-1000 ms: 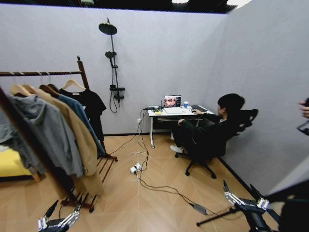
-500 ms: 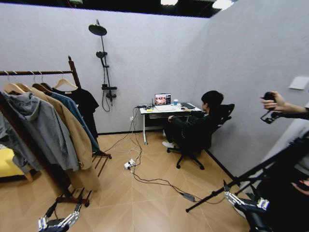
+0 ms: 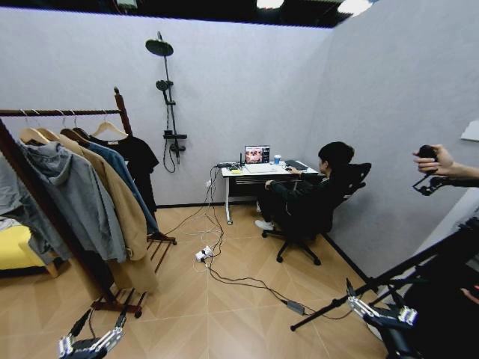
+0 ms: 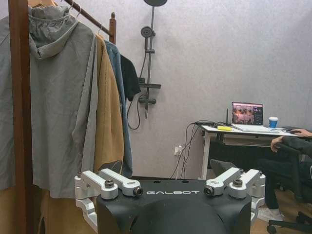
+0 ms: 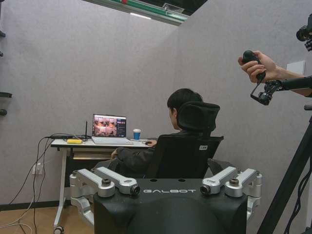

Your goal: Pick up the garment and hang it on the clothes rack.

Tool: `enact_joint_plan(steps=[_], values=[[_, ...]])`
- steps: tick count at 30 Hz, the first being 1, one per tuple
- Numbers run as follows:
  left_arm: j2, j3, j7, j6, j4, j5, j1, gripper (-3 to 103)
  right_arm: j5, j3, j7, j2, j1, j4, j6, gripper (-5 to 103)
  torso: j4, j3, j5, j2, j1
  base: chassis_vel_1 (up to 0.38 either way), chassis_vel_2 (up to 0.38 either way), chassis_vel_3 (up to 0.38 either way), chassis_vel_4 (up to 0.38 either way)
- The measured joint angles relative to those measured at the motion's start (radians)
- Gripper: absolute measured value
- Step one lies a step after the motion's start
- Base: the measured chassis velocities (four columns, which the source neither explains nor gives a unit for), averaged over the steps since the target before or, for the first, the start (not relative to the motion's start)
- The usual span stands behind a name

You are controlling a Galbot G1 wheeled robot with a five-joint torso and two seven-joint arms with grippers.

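Note:
The clothes rack [image 3: 60, 113] stands at the left, its dark wooden post close by in the left wrist view [image 4: 19, 97]. The garment [image 3: 123, 176], a dark blue-green top [image 4: 119, 97], hangs on the bar between a tan coat [image 3: 112, 202] and a black T-shirt [image 3: 142, 161]. A grey hoodie [image 3: 67, 198] hangs nearest me. My left gripper [image 3: 99, 323] is low at the bottom left, open and empty [image 4: 174, 185], short of the rack's base. My right gripper [image 3: 370, 295] is low at the bottom right, also open and empty [image 5: 168, 185].
Cables and a power strip [image 3: 203, 256] trail across the wooden floor. A desk [image 3: 262, 170] with a laptop and an occupied office chair [image 3: 322, 217] stand at the back. A tripod leg [image 3: 374, 283] slants at the right. A yellow seat [image 3: 15, 250] sits behind the rack.
The whole picture has swung, so the camera moved: first toward the right, then slightly back. A tripod and a hand holding a controller came further into view at the right. Both grippers keep their pose.

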Motion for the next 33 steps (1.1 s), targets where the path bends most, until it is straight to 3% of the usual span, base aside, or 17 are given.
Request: enact_joint_plan(steps=[22,33], values=[[0.0,0.0,-0.001,0.0,0.0,0.0,0.0,100,0.0,0.0,0.0,0.0,-0.001,0.0,0.0,100,0.0002,-0.001,0.0,0.001,-0.002,0.201,-0.192,-0.181,0.191],[0.0,0.0,-0.001,0.0,0.0,0.0,0.0,100,0.0,0.0,0.0,0.0,0.0,0.0,0.0,100,0.0003,0.0,-0.0002,-0.001,0.001,-0.015,0.011,0.02,-0.016]])
